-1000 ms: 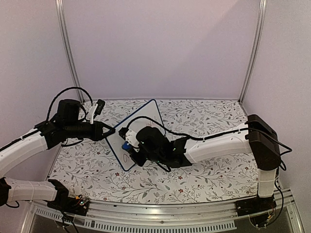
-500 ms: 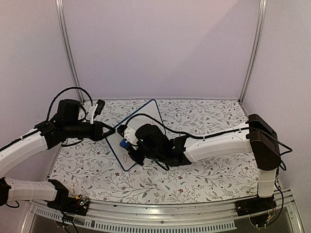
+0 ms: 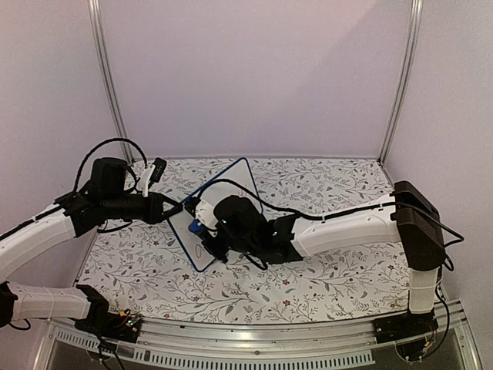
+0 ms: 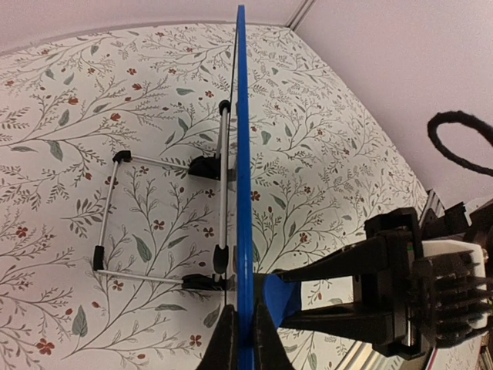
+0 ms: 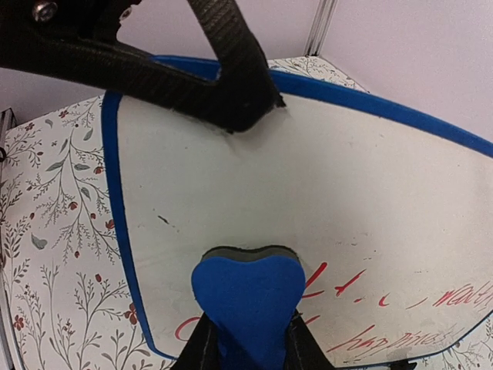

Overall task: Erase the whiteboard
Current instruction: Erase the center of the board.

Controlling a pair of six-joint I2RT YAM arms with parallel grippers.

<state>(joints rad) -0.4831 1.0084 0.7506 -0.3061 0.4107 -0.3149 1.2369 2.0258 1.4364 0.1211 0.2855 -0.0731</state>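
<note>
The whiteboard (image 3: 225,194) stands tilted on the floral table, white with a blue edge. My left gripper (image 3: 179,208) is shut on its left edge; the left wrist view shows the blue edge (image 4: 242,154) running up from between my fingers. My right gripper (image 3: 202,225) is shut on a blue eraser (image 5: 248,302) and presses its grey pad against the board face (image 5: 308,193). Red handwriting (image 5: 400,308) remains low and right on the board. The eraser also shows in the left wrist view (image 4: 281,297).
A wire stand with black feet (image 4: 166,223) props the board from behind. The floral tablecloth (image 3: 331,270) covers the table. Metal frame posts (image 3: 108,85) and lilac walls enclose the back and sides. A black cable (image 3: 115,146) loops over the left arm.
My right gripper has slid the eraser a little up and left across the board. The left gripper and board have stayed put.
</note>
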